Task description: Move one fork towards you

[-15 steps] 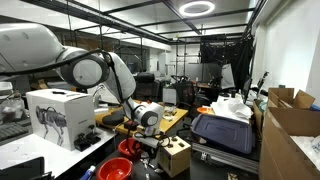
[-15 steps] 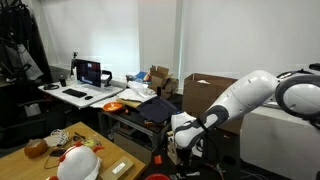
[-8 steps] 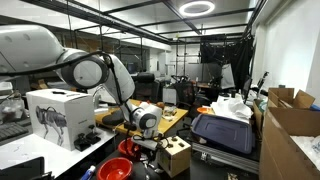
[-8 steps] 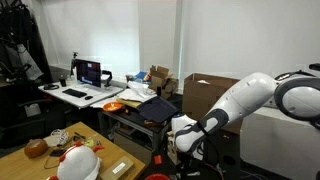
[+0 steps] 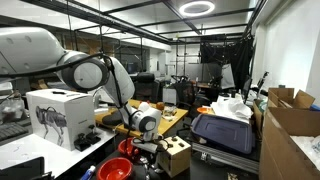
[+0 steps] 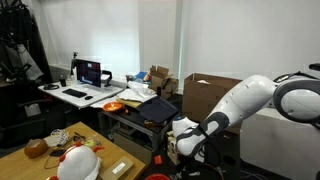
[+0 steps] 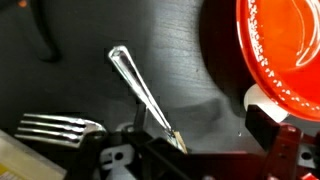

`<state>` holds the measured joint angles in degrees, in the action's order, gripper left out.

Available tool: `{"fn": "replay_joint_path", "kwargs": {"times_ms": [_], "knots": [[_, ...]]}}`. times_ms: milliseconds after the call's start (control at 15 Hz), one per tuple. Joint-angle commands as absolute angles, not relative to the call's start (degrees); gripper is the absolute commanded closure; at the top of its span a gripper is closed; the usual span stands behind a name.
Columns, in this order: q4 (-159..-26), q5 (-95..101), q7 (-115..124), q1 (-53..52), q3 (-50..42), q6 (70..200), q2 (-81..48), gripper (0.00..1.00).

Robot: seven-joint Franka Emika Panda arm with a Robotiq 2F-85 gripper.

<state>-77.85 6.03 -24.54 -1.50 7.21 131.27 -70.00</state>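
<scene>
The gripper [image 7: 180, 138] was seen spread wide in the wrist view, its black fingers [image 7: 265, 118] well apart and nothing clasped between them. It was held low over a dark surface [image 7: 80, 85]. A fork [image 7: 55, 128] was seen lying flat on that surface at the lower left, its tines pointed to the left edge and its handle hidden behind the gripper body. A slim silver utensil handle [image 7: 138, 88] was laid diagonally near the fork, its lower end lost under the gripper, so its kind could not be told. A red dish [image 7: 285, 45] was cut off by the upper right corner, apart from both utensils. In both exterior views the arm [image 5: 95, 70] [image 6: 250, 100] was seen bent downward, with the gripper [image 5: 148, 143] [image 6: 184, 152] lowered below a cluttered wooden bench [image 5: 172, 118].
</scene>
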Motion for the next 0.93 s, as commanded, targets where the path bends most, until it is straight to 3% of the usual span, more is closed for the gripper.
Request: {"fn": "replay_joint_path", "kwargs": {"times_ms": [0, 533, 600, 667, 867], "knots": [[-78.1, 7.1, -23.5, -2.0, 6.7, 133.1, -70.1, 0.0], [-76.4, 7.6, -23.6, -1.7, 5.9, 133.6, -70.9, 0.0], [-75.9, 7.5, -23.4, -1.6, 5.6, 133.8, -71.1, 0.1], [-75.4, 7.4, -23.3, -1.5, 5.4, 134.0, -71.2, 0.28], [-74.3, 7.1, -23.0, -1.0, 5.2, 134.8, -71.4, 0.51]]}}
